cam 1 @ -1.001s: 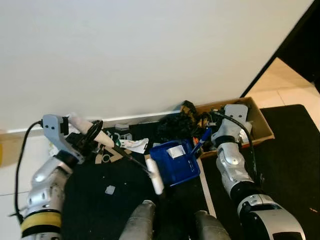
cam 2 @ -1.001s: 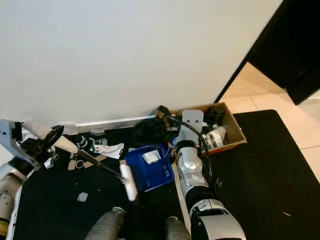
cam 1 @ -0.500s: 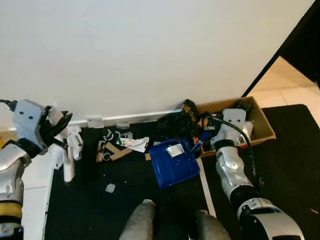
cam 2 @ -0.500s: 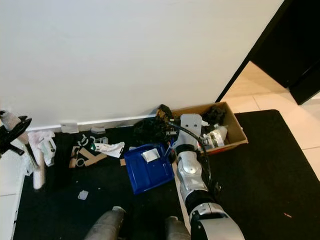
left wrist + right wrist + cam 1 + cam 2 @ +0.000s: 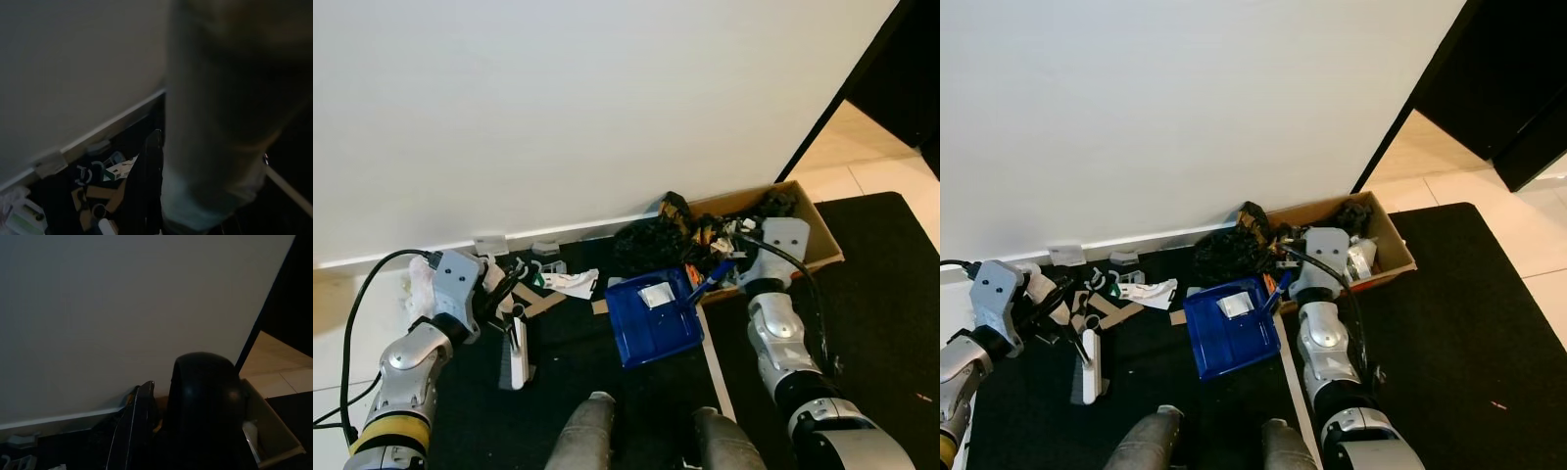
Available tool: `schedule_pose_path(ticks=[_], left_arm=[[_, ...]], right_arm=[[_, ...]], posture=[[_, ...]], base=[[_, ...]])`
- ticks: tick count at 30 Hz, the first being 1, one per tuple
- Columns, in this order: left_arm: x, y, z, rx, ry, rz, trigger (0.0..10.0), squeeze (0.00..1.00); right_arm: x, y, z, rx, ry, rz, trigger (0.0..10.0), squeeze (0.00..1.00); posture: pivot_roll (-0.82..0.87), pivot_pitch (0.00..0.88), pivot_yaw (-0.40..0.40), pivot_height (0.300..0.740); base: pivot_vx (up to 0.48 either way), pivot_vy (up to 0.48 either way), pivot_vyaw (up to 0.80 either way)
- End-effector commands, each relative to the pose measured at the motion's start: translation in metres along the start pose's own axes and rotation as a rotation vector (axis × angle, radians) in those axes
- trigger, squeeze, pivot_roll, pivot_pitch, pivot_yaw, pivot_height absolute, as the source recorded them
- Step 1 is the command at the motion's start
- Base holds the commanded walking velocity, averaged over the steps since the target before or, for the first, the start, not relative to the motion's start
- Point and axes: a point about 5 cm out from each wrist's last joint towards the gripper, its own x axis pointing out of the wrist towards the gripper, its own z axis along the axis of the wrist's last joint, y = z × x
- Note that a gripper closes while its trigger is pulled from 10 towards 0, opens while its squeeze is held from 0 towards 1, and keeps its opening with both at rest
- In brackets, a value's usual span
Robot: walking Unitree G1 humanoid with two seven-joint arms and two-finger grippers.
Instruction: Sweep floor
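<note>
Down on the black mat [image 5: 607, 392] by the white wall, the left gripper [image 5: 499, 292] has its fingers wrapped around the pale handle of a small broom [image 5: 516, 345], whose white head sits on the mat just in front of the robot's left foot. Right next to it, against the baseboard, there's a scatter of litter [image 5: 553, 282]: bits of cardboard, white paper, a couple of rings. The blue dustpan [image 5: 654, 316] lies flat near the middle with a white scrap in it, and its blue handle points up toward the right gripper [image 5: 724, 266], which looks closed around that handle, though it's a tight spot to see. Behind it there's a pile of black stuff [image 5: 651, 240] and an open cardboard box [image 5: 818, 235] stuffed with junk, sitting against the wall.
</note>
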Motion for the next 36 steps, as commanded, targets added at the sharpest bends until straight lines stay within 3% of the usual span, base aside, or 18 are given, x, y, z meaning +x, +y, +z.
schedule_pose_path(ticks=[1, 2, 4, 7, 11, 19, 23, 26, 27, 28, 30, 32, 35, 36], left_arm=[[-0.019, -0.003, -0.033, -0.240, 0.073, 0.071, 10.0, 0.00], [-0.023, -0.003, -0.037, -0.293, 0.074, 0.081, 10.0, 0.00], [-0.026, -0.004, -0.040, -0.322, 0.073, 0.086, 10.0, 0.00], [-0.028, -0.012, -0.042, -0.488, -0.004, 0.104, 10.0, 0.00], [-0.024, -0.021, -0.037, -0.616, -0.099, 0.110, 10.0, 0.00], [-0.008, -0.032, -0.017, -0.733, -0.222, 0.051, 10.0, 0.00], [-0.003, -0.038, -0.006, -0.746, -0.244, -0.002, 10.0, 0.00], [0.000, -0.042, 0.001, -0.736, -0.248, -0.040, 10.0, 0.00], [-0.003, -0.039, 0.010, -0.611, -0.219, -0.076, 10.0, 0.00], [-0.003, -0.039, 0.010, -0.611, -0.219, -0.076, 10.0, 0.00], [-0.008, -0.030, 0.016, -0.460, -0.172, -0.082, 10.0, 0.00], [-0.012, -0.022, 0.024, -0.411, -0.176, -0.073, 10.0, 0.00], [-0.027, -0.001, 0.046, -0.169, -0.136, -0.089, 10.0, 0.00], [-0.027, -0.001, 0.046, -0.169, -0.136, -0.089, 10.0, 0.00]], right_arm=[[-0.008, -0.002, -0.011, -0.009, 0.054, -0.002, 10.0, 0.00], [-0.008, 0.000, -0.011, -0.007, 0.054, 0.001, 10.0, 0.00], [-0.008, 0.002, -0.011, -0.006, 0.054, 0.002, 10.0, 0.00], [-0.007, 0.006, -0.010, 0.003, 0.053, 0.015, 10.0, 0.00], [-0.006, 0.007, -0.009, 0.004, 0.052, 0.026, 10.0, 0.00], [-0.003, 0.007, -0.007, 0.002, 0.053, 0.030, 10.0, 0.00], [-0.003, 0.008, -0.007, 0.002, 0.055, 0.030, 10.0, 0.00], [-0.003, 0.008, -0.007, 0.003, 0.054, 0.030, 10.0, 0.00], [-0.003, 0.008, -0.007, 0.005, 0.055, 0.029, 10.0, 0.00], [-0.003, 0.008, -0.007, 0.005, 0.055, 0.029, 10.0, 0.00], [-0.004, 0.008, -0.008, 0.006, 0.057, 0.027, 10.0, 0.00], [-0.004, 0.008, -0.008, 0.006, 0.060, 0.026, 10.0, 0.00], [-0.006, 0.009, -0.010, 0.007, 0.067, 0.028, 10.0, 0.00], [-0.006, 0.009, -0.010, 0.007, 0.067, 0.028, 10.0, 0.00]], posture=[[0.16, 0.344, -0.046, 0.740], [0.16, 0.344, -0.047, 0.740], [0.16, 0.344, -0.047, 0.740], [0.17, 0.343, -0.054, 0.740], [0.17, 0.342, -0.063, 0.740], [0.17, 0.335, -0.065, 0.740], [0.18, 0.334, -0.064, 0.740], [0.18, 0.332, -0.060, 0.740], [0.18, 0.330, -0.056, 0.740], [0.18, 0.330, -0.056, 0.740], [0.19, 0.330, -0.054, 0.740], [0.19, 0.330, -0.053, 0.740], [0.21, 0.331, -0.052, 0.740], [0.21, 0.331, -0.052, 0.740]], base=[[0.000, 0.000, 0.00], [0.000, 0.000, 0.00], [0.000, 0.000, 0.00], [0.000, 0.000, 0.00], [0.000, 0.000, 0.00], [0.000, 0.000, 0.00], [0.000, 0.000, 0.00], [0.000, 0.000, 0.00], [0.000, 0.000, 0.00], [0.000, 0.000, 0.00], [0.000, 0.000, 0.00], [0.000, 0.000, 0.00], [0.000, 0.000, 0.00], [0.000, 0.000, 0.00]])
